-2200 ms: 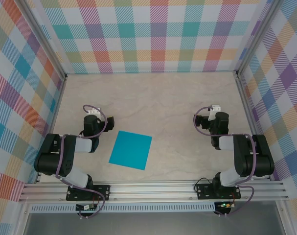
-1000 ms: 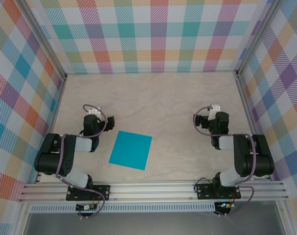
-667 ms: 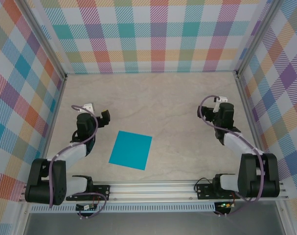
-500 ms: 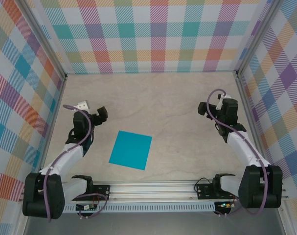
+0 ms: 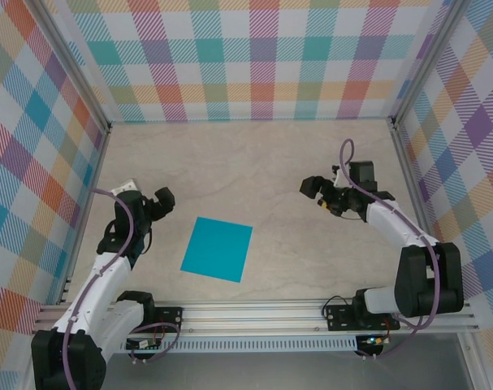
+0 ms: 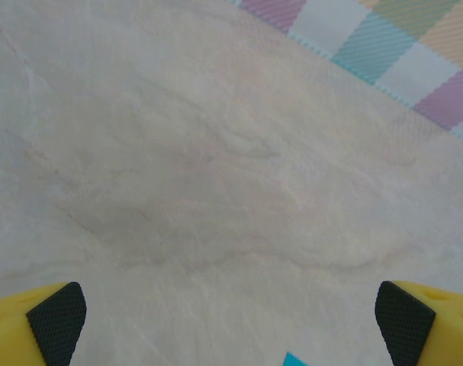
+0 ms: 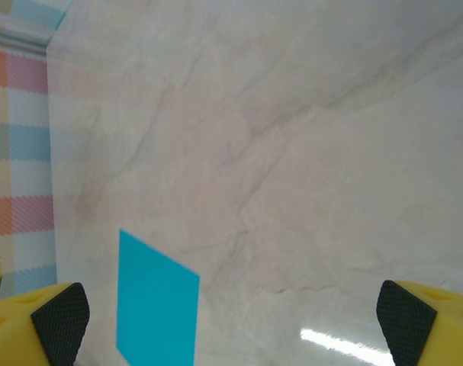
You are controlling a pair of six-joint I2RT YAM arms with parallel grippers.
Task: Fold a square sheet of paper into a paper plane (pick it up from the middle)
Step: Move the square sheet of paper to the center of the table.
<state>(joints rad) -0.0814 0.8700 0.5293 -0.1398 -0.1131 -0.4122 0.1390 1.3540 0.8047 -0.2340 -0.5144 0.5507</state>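
Note:
The square sheet of paper (image 5: 218, 249) lies flat and unfolded on the marble table, near the front and left of centre. My left gripper (image 5: 160, 200) hovers open to the left of it, a short way off its far left corner. In the left wrist view the yellow fingers (image 6: 56, 320) stand wide apart over bare table, with one teal corner of the paper (image 6: 294, 360) at the bottom edge. My right gripper (image 5: 314, 188) is open, well to the right of the sheet and facing it. The right wrist view has the paper (image 7: 155, 301) at lower left, between wide fingertips (image 7: 405, 320).
Plaid walls (image 5: 246, 57) close in the table on the back and both sides. An aluminium rail (image 5: 254, 313) with the arm bases runs along the front edge. Bare marble table (image 5: 254, 162) stretches behind the paper and between the two arms.
Both arms have unfolded from their tucked rest poses. The right gripper has swung left toward the table's middle, and the left gripper has shifted slightly. The paper has not moved.

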